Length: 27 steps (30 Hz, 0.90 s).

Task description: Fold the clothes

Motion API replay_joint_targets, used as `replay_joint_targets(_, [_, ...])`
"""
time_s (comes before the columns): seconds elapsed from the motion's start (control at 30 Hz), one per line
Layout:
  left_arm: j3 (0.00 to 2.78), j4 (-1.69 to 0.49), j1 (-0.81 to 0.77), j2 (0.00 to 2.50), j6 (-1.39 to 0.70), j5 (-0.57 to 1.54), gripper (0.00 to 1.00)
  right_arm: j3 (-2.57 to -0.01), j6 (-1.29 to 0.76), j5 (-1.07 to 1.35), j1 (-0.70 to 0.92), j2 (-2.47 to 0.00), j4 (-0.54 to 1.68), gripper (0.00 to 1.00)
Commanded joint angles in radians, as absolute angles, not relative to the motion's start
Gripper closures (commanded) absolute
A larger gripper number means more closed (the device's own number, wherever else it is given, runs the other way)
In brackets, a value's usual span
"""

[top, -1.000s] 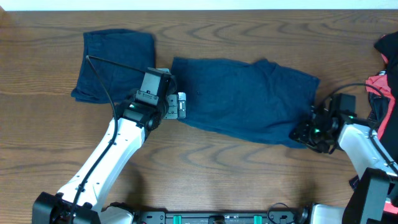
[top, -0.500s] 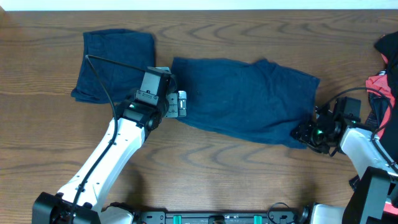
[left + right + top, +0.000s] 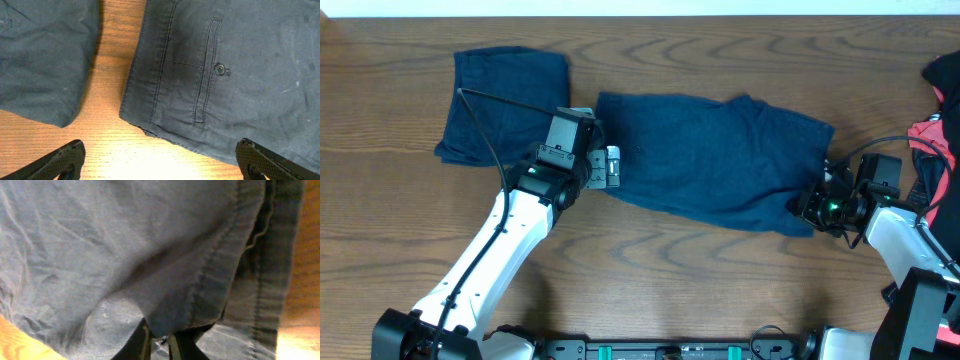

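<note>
Navy shorts: I see them lying flat across the middle of the table, long side running left to right, the right end set slightly lower than the left.
Shorts, left end: in the left wrist view the waistband edge faces the left arm. A welt pocket runs alongside it, with a pocket button fastened.
Folded navy piece: it rests as a compact rectangle at the upper left of the table, just beside the shorts but apart from them. A strip of bare wood shows between the two in the left wrist view.
Left gripper: it sits at the left end of the shorts, near the lower corner. I read the fingers as spread wide, one at each bottom corner of the wrist view, holding nothing.
Right gripper: it sits at the lower right corner of the shorts. In its wrist view the gripper has its dark fingers drawn narrow, with a fold of the hemmed edge caught between them. I judge it to be pinching the shorts.
Shorts, right end: the cloth is creased and bunched close to the right wrist camera, and the double-stitched hem runs up the right of that view.
Red and black garments: heaped at the right edge of the table, apart from the shorts.
</note>
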State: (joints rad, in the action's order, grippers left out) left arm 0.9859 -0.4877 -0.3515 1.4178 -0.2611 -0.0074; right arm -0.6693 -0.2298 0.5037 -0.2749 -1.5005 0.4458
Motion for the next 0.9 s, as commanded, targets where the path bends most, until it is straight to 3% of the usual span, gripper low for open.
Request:
replay_joint_targets(0.0, [0.973,-0.485,-0.352,1.424,-0.251,-0.020,0.02,-0.672,-0.231,0.556,-0.269,-1.492,0.437,0.94])
replay_joint_targets(0.07, [0.973,-0.485,-0.352,1.424,-0.251,-0.020,0.02,-0.681,-0.231,0.559,-0.272,-1.492,0.439,0.99])
replay_joint_targets(0.43, [0.973,-0.485,-0.352,1.424,-0.251,-0.020,0.02,-0.707,-0.231,0.565,-0.291,-1.492,0.467,0.99])
replay_joint_targets(0.63, [0.973,-0.484,-0.352,1.424,-0.251,-0.020,0.01,-0.707,-0.244,0.846,-0.294,-1.492,0.336,0.99])
replay_joint_targets(0.7, [0.973,-0.484,-0.352,1.424,-0.251,-0.020,0.01,-0.707,-0.282,0.838,-0.290,-1.492,0.297,0.99])
replay_joint_targets(0.8, [0.973,-0.484,-0.352,1.424,-0.251,-0.020,0.01,-0.707,-0.284,0.784,-0.273,-1.492,0.273,0.97])
replay_joint_targets(0.87, [0.973,-0.485,-0.352,1.424,-0.251,-0.020,0.01,-0.707,-0.284,0.730,-0.258,-1.492,0.291,0.84])
